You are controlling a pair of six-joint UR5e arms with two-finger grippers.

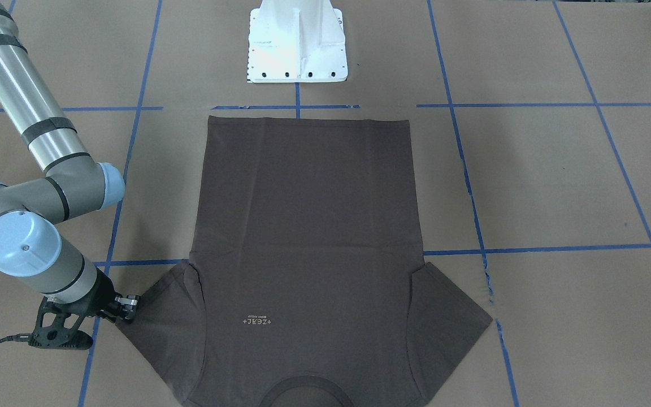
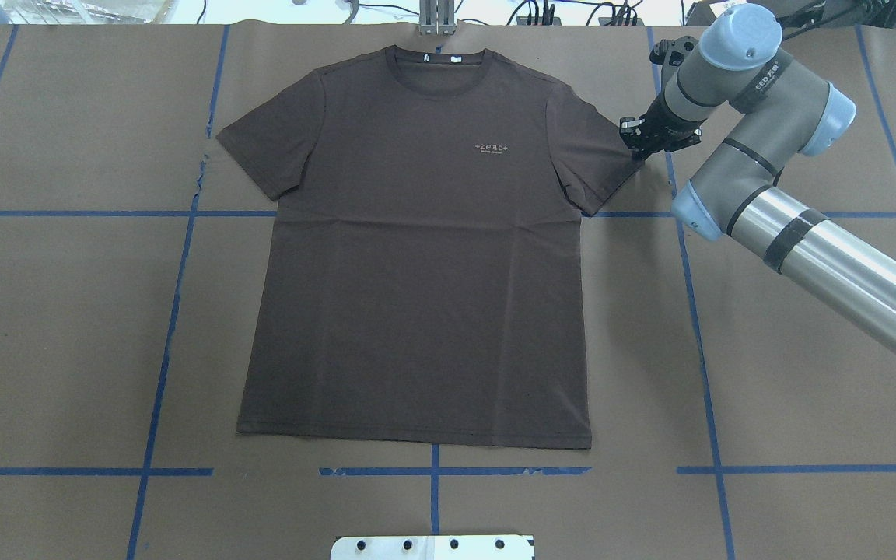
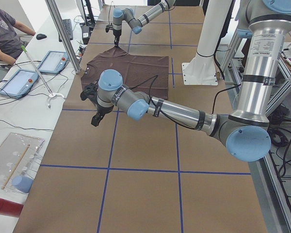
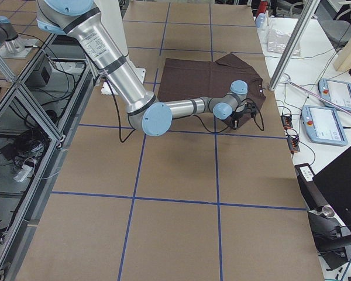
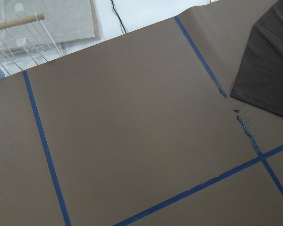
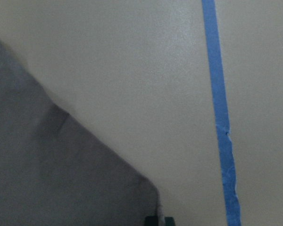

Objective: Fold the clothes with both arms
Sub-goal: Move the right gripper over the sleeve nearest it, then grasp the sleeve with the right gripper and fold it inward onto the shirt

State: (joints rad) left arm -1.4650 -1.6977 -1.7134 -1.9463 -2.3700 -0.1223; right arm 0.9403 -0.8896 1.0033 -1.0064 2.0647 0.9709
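The T-shirt point(image 2: 417, 272) lies flat, chest up, on the middle of the surface point(image 2: 67, 311) — thin, soft, light; likely to drape and slip, so pinch sleeve hems or shoulders; right jaws sit at one sleeve tip, left jaws hover high, clear of the shirt — the right are closing; whether the left are closed, I cannot tell.

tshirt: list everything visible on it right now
Dark brown-grey T-shirt, thin soft-looking fabric, short sleeves, round ribbed collar, small pale chest lettering. It lies flat, front up, unfolded, sleeves spread, on the paper-covered table, hem toward the robot's base. Faint creases cross the body. The right end effector is at one sleeve's tip; its jaws are closing on the cloth.
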